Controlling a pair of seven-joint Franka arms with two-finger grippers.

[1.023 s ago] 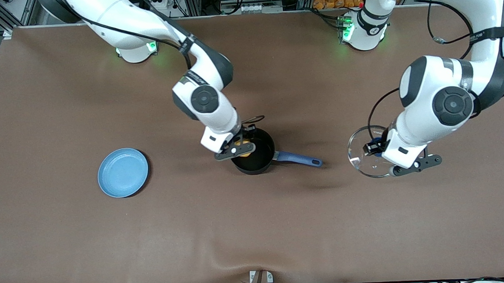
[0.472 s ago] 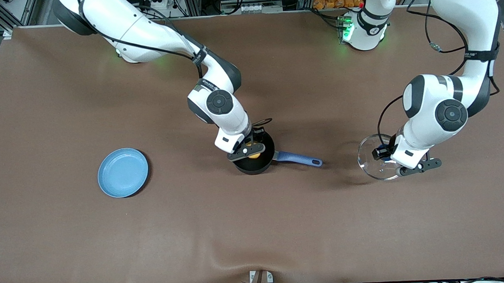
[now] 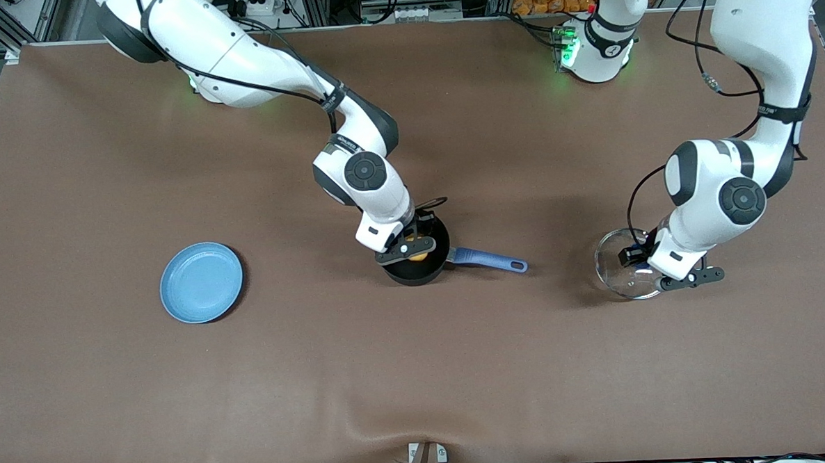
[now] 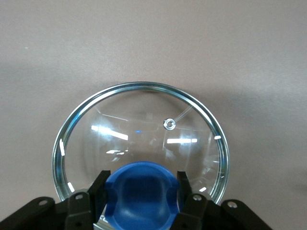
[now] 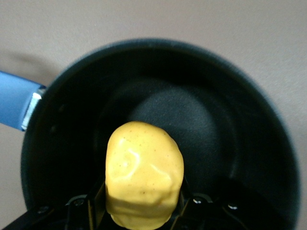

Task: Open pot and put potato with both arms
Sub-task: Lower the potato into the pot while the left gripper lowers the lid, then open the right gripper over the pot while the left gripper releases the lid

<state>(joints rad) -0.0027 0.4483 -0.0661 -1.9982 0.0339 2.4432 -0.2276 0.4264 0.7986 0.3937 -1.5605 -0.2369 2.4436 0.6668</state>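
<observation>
Yellow potato (image 5: 144,172) clamped in right gripper (image 3: 413,249) jaws, directly over open pot (image 3: 418,269); left gripper (image 3: 647,266) jaws grip glass lid (image 4: 139,143) above bench.

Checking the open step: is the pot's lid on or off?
Off. The pot stands open under the right gripper, which holds the potato over it; the left gripper holds the glass lid by its blue knob, apart.
</observation>
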